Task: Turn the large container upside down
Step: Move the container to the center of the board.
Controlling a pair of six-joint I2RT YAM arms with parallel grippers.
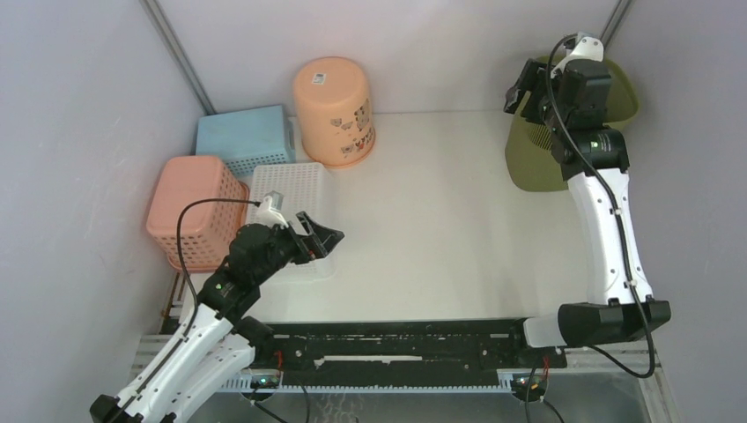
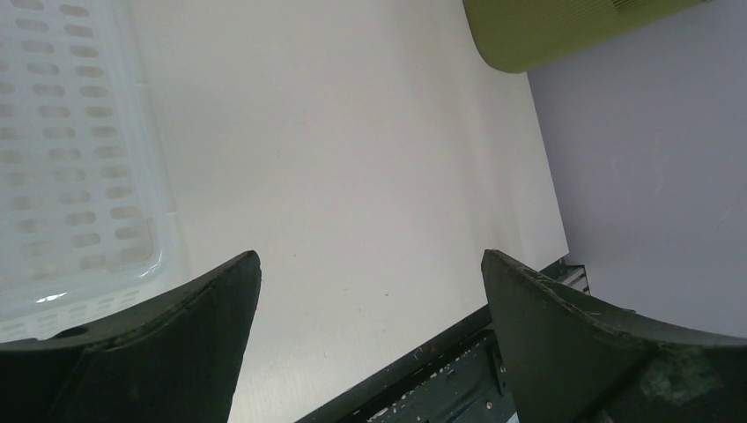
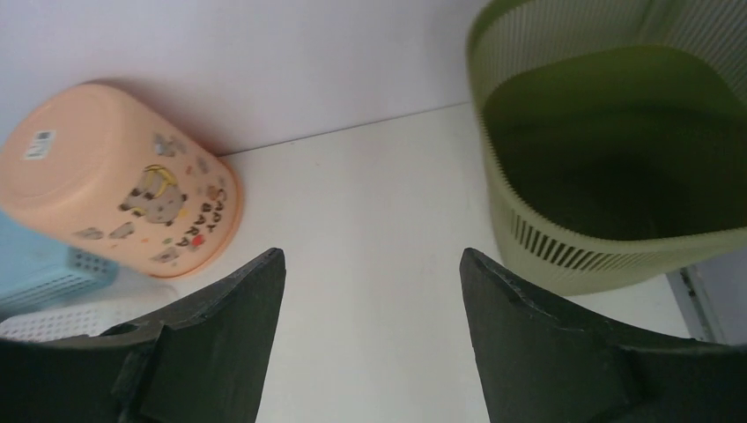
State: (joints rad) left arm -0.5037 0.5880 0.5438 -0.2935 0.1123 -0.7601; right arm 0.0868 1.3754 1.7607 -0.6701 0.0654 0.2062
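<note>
- The tall olive-green plastic waste bin (image 1: 528, 160) with the slotted upper band stands at the far right of the white table (image 1: 440, 229), near the right wall. Its mouth faces up and its inside shows in the right wrist view, so it is not yet turned.
- The right gripper (image 3: 372, 264) hovers just left of the bin's rim, its fingers apart with only bare table between them — no hold on the bin.
- The left gripper (image 2: 370, 260) hangs at the near left, over the edge of a white perforated plastic tray (image 1: 291, 185), spread wide and empty.
- The round peach plastic bucket (image 1: 335, 110) sits base-up at the far left.
- Judged from this, the whole job is left — grasp the rim, lift, tip over, and set it down on its mouth.
</note>
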